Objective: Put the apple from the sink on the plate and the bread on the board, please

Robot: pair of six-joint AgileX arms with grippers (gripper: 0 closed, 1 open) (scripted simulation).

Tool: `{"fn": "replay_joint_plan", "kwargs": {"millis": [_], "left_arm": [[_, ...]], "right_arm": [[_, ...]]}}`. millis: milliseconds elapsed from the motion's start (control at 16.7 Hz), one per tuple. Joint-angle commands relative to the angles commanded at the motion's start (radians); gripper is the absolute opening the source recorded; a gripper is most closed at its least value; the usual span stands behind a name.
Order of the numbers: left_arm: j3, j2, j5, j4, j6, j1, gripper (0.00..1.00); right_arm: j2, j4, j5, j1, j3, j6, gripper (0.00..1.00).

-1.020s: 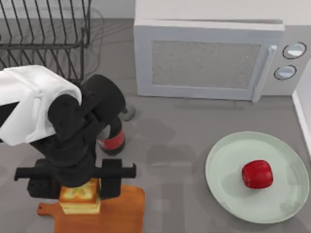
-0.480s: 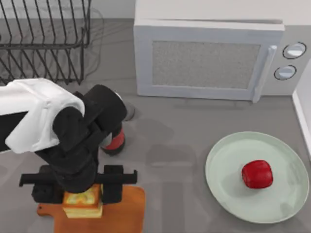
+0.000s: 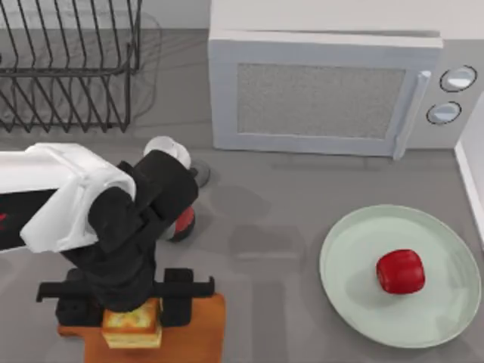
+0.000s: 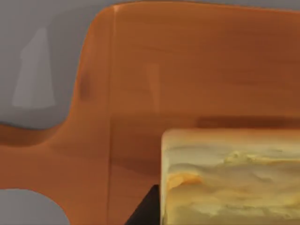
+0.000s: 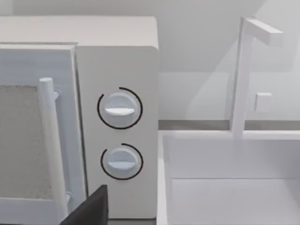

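L arm reaches in from the top view's left edge, its gripper (image 3: 130,302) down low over the board (image 3: 193,329) at the bottom-left of the table. The bread (image 3: 133,327) sits betw. the two black fingers (image 3: 177,296), which stand close against its sides, so the claw is closed to about the chunk's width and has hold of it. In the L wrist view the bread (image 4: 232,178) is right up close, golden crust and pale layers, w/ the board (image 4: 187,70) directly under and around it, its handle running off toward the grey table (image 4: 42,61); whether the bread's underside is touching the wood or just above it I can't tell. The apple (image 3: 400,271) lies on the plate (image 3: 355,302) at the table's right, at about the plate's centre. A bottle w/ red label (image 3: 181,221) stands just behind the L arm, partly hidden by it. Wire rack (image 3: 68,68) at top-left, microwave (image 3: 325,91) at the back centre. R wrist view looks at the microwave's two knobs (image 5: 119,108) and the white sink (image 5: 229,178) beside it; the R claw's fingers can't be made out, so its opening can't be told.
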State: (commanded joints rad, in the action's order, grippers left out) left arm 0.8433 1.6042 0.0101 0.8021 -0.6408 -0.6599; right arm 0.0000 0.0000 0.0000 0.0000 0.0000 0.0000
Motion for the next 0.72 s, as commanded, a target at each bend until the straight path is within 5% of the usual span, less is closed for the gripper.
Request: {"fn": "replay_joint_plan", "kwargs": {"millis": [180, 720], "left_arm": [[0.0, 0.0, 0.0, 0.0, 0.0, 0.0, 0.0], [0.0, 0.0, 0.0, 0.0, 0.0, 0.0, 0.68]], "right_arm": [[0.0, 0.0, 0.0, 0.0, 0.0, 0.0, 1.0], [0.0, 0.0, 0.0, 0.0, 0.0, 0.0, 1.0]]}}
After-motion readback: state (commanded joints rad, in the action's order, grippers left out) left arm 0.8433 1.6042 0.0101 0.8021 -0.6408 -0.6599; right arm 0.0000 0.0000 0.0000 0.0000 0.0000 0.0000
